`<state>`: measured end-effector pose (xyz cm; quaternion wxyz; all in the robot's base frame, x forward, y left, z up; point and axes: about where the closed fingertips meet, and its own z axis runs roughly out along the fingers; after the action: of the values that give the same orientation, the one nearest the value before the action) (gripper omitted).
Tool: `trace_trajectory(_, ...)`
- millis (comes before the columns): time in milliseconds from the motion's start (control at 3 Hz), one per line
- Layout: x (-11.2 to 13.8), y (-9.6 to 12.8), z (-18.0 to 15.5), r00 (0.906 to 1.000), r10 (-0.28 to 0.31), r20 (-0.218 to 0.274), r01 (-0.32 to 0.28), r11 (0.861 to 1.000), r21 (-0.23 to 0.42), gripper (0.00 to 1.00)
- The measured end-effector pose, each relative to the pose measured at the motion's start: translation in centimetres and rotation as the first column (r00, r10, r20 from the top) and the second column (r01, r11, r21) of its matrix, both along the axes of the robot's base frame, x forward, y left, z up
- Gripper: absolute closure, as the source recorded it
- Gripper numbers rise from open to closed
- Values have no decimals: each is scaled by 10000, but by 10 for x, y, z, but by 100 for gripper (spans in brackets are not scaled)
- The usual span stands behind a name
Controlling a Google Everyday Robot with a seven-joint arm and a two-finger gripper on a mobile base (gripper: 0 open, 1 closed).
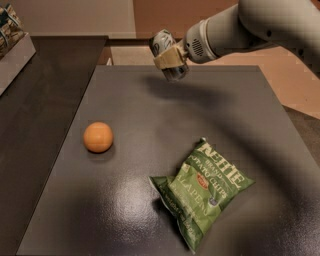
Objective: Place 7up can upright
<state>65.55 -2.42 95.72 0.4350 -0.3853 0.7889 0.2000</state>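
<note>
Counting what sits in view gives one of each: one silver can (161,41), one orange ball (98,137), one green bag of chips (202,190), and one pale grey arm (250,25) ending in one gripper (170,60).

The gripper hangs over the far edge of the desk (150,105), about at its middle. Its jaws are closed onto the can, with a beige finger (166,59) lying across the can's side. The can is off the surface and tilted, its upper end leaning toward the left. A soft shadow falls on the desk beneath it.

The ball rests near the left edge, roughly halfway along it. The chip bag lies flat toward the near right corner, well apart from both the ball and the can.

The desk top is dark grey with a slight sheen. A second dark surface (40,100) adjoins it on the left, carrying a pale box (15,55) at its far end. Beyond the far edge stand a pale wall (75,15) and a brown one, and tan flooring (295,85) shows to the right.
</note>
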Motion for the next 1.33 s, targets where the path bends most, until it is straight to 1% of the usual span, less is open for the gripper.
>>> trace_trajectory(333,4,0,-4,9975,264,655,-313,9967,753,100)
trace_trajectory(667,7,-2,-7,9908,427,1287,-616,9872,1469,100)
trace_trajectory(1000,8,-2,-13,9860,498,1593,-805,9779,1931,100)
trace_trajectory(1333,7,-4,-22,9851,489,1650,-865,9696,2290,100)
